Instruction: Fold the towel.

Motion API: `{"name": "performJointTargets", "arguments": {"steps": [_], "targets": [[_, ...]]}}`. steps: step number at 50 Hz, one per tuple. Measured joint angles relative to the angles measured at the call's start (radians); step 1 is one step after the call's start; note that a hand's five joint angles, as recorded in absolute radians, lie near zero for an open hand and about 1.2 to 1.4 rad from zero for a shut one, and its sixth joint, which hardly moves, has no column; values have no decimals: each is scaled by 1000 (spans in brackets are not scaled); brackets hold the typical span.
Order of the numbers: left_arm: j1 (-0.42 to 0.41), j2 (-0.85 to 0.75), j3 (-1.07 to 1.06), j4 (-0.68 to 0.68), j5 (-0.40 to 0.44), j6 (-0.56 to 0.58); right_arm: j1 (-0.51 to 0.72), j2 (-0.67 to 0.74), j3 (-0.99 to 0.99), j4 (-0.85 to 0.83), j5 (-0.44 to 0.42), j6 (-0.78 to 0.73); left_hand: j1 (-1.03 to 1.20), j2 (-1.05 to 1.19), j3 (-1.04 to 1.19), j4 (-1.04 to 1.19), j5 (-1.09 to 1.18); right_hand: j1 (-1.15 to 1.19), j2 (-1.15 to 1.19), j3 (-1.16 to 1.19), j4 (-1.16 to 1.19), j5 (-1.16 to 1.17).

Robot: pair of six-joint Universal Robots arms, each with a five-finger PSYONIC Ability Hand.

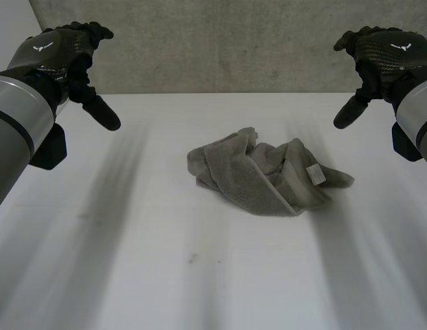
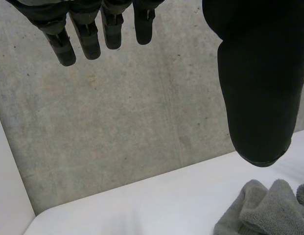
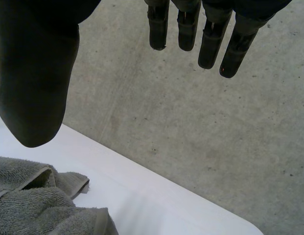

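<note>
A grey towel [image 1: 265, 173] lies crumpled in a heap near the middle of the white table [image 1: 144, 261], a small white label on its right part. My left hand [image 1: 62, 55] hovers high at the far left, fingers relaxed, thumb pointing toward the towel, nothing in it. My right hand [image 1: 381, 51] hovers at the far right the same way, empty. In the left wrist view the fingers [image 2: 88, 36] hang straight, the towel [image 2: 269, 208] below the thumb. In the right wrist view straight fingers [image 3: 210, 41] show, the towel [image 3: 39, 200] below the thumb.
A grey concrete wall [image 1: 227, 41] rises behind the table's far edge. The table's far rim [image 2: 142, 186] runs just behind the towel. Bare white surface surrounds the heap on all sides.
</note>
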Motion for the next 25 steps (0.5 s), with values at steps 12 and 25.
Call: {"name": "performJointTargets", "arguments": {"steps": [12,25], "targets": [[-6,-23,-5,10,4,0,-2,2,-4,1,-1,-2,0,0,0,0,0,0,0,0,0,0],[-2,-134,-22,76,96,1,3,128,-6,7,-22,28,0,0,0,0,0,0,0,0,0,0]]}}
